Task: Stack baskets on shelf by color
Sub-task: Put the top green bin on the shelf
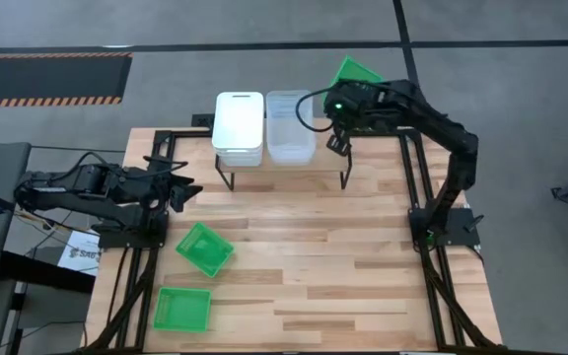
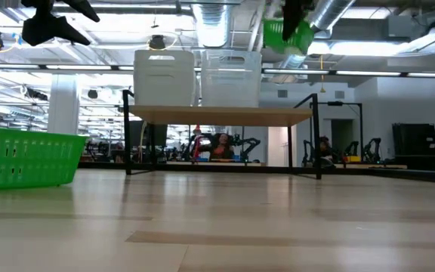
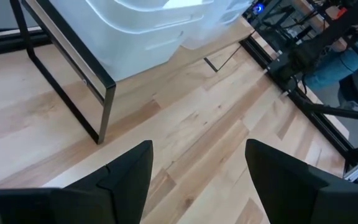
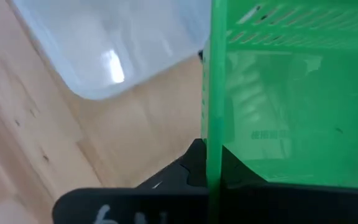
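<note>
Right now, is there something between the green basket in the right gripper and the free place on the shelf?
Nothing visible blocks it. The right gripper holds the green basket in the air above the shelf's free right end, beside the clear stack. The white stack stands further left.

A grey concrete floor (image 1: 521,89) with a hazard-striped mat (image 1: 47,79); ceiling ducts (image 2: 338,15) hang overhead.

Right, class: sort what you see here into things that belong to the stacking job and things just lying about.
Job:
- white stack and clear stack on the shelf
- green basket held by right gripper
- two green baskets on the table
- left gripper, open

Lying about:
- paper sheet at the table's left edge
</note>
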You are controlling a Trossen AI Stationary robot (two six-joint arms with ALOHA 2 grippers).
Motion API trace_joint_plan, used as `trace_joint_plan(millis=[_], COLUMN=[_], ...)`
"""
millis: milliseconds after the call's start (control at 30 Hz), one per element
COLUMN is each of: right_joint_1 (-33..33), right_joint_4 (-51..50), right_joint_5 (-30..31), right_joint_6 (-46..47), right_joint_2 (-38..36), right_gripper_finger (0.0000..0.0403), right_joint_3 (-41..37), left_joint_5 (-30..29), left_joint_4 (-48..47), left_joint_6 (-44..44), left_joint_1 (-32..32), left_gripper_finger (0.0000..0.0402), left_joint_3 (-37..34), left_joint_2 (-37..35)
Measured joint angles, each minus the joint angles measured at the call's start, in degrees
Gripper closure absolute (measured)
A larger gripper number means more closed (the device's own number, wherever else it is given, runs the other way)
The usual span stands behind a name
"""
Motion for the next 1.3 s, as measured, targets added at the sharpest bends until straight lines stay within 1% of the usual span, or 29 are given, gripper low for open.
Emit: trace_joint_plan(millis=[133, 300, 500, 633, 700, 800, 900, 1033, 1167, 1300], right_joint_1=[-1.5, -1.7, -1.3, -1.3, -1.3, -1.4, -1.4, -1.6, -2.5, -5.1], right_joint_4=[3.6, 10.0, 22.4, 29.4, 31.4, 31.4, 31.9, 32.3, 32.4, 31.3], right_joint_5=[-2.9, -4.2, -6.8, -8.3, -9.4, -10.0, -11.5, -11.7, -15.2, -18.4], right_joint_6=[-0.6, -1.0, -2.4, -5.5, -8.4, -12.0, -15.1, -20.2, -27.5, -29.6], right_joint_2=[-0.7, -4.8, -10.1, -10.7, -10.7, -9.4, -8.1, -7.2, -7.3, -7.4], right_gripper_finger=[0.0401, 0.0401, 0.0401, 0.0400, 0.0398, 0.0400, 0.0399, 0.0397, 0.0400, 0.0393], right_joint_3=[-6.9, -17.5, -31.7, -38.1, -39.9, -41.1, -41.1, -41.0, -41.0, -41.0], left_joint_5=[0.3, 0.1, 1.0, 1.5, 1.5, 0.6, 0.3, 0.4, -0.1, -1.5], left_joint_4=[-0.1, 0.0, 0.0, -0.1, -0.1, -0.1, -0.1, -0.1, -0.1, -0.1], left_joint_6=[0.1, -0.4, -2.0, -1.7, -1.5, -1.4, -1.4, -1.8, -1.7, -1.6], left_joint_1=[0.0, 0.0, -0.1, -0.1, -0.1, -0.1, -0.1, 0.0, 0.0, 0.0], left_gripper_finger=[0.0157, 0.0157, 0.0157, 0.0157, 0.0157, 0.0157, 0.0157, 0.0157, 0.0157, 0.0157], left_joint_3=[0.0, 0.0, 0.0, 0.0, 0.0, 0.0, 0.0, 0.0, 0.0, 0.0], left_joint_2=[0.0, 0.0, 0.0, 0.0, 0.0, 0.0, 0.0, 0.0, 0.0, 0.0])
